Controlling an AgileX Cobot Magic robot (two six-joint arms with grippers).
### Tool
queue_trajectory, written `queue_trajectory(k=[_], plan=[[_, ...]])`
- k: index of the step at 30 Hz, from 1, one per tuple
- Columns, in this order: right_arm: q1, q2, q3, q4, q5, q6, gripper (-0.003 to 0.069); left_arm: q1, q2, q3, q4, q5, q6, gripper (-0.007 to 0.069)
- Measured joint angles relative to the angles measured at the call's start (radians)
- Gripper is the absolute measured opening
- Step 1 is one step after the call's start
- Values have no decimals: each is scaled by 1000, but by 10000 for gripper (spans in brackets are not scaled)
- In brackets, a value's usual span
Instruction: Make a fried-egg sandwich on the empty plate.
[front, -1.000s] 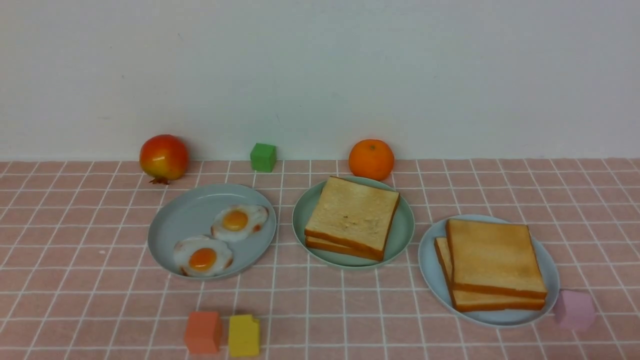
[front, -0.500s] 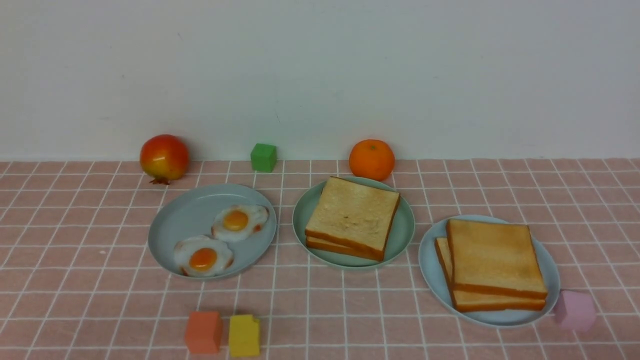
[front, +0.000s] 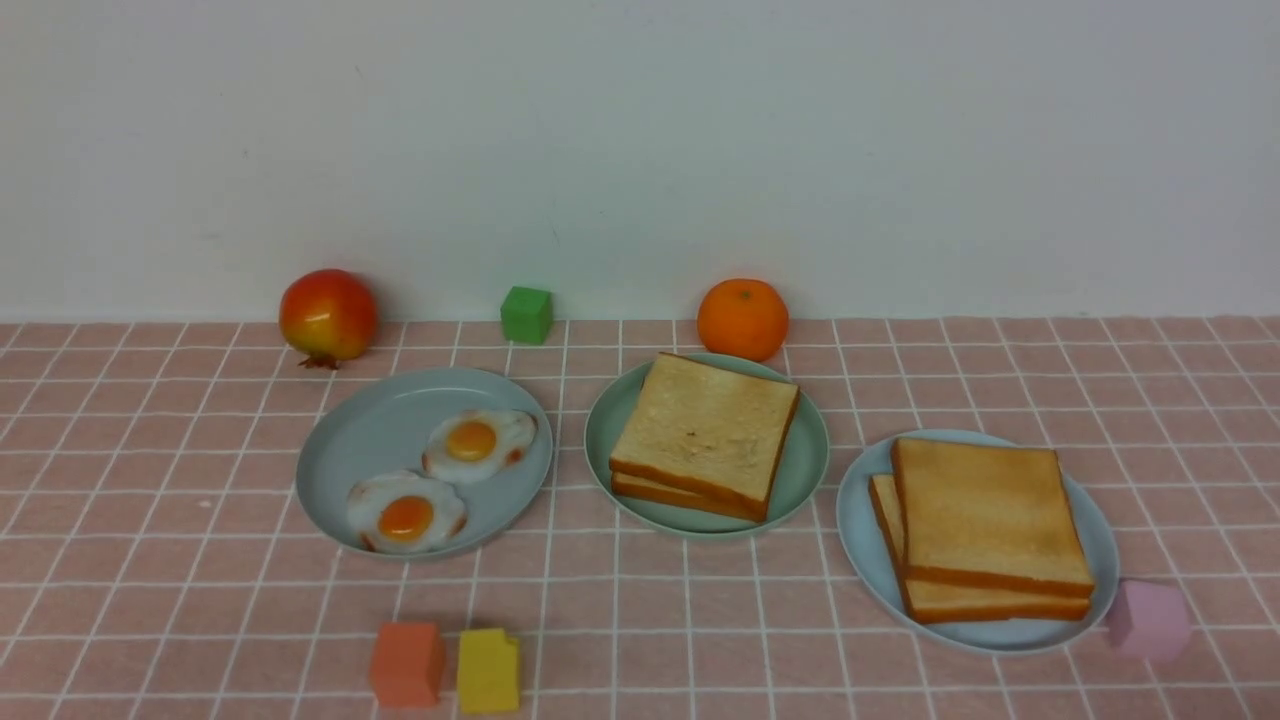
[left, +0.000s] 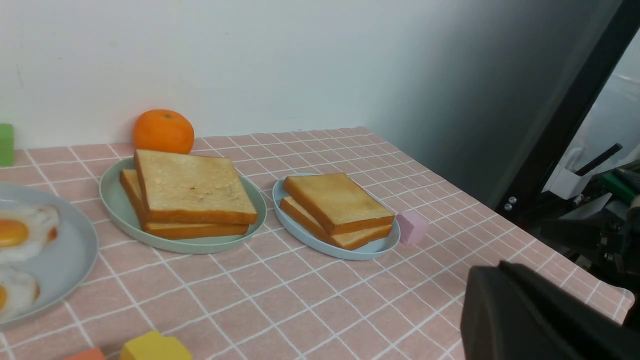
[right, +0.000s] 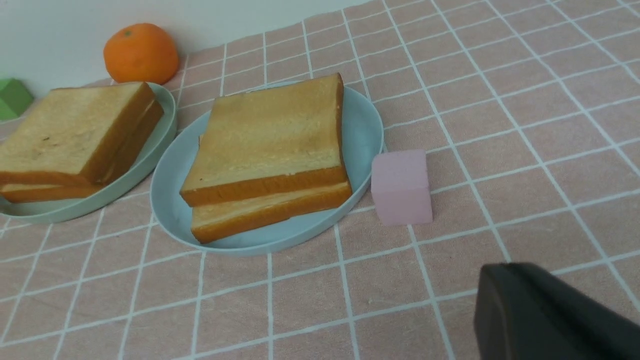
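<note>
We see a bench (front: 700, 620) covered in pink checked cloth, carrying three plates in a row. On the teal-green plate (front: 810, 460) in the middle lies the sandwich (front: 705, 430): two toast slices stacked, the upper one slightly askew; whether an egg lies between them cannot be told. To the robot's left, a grey-blue plate (front: 370, 430) holds two fried eggs (front: 478, 442). To the right, a second pale plate (front: 1000, 635) bears two plain toast slices (front: 985, 515), with a pink block (front: 1150, 618) just beside its rim. An orange (front: 742, 318) sits behind the middle plate. Of the left gripper (left: 540, 320) and the right gripper (right: 550, 315) we see only a dark edge in each wrist view, well apart from the plates; both are shut.
</note>
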Motion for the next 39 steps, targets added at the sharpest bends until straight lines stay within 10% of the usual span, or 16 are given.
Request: queue_trajectory(k=[22,31,39], plan=[[0,0,0,-1,2,2,3,17,0,8,14,-70,-13,39],[0,0,-1,-1,3,2,9,494,-61,202,420,-65,-408,13],[0,0,-2,-1,7,2,11,583,-61,238,501,102,-539,13]])
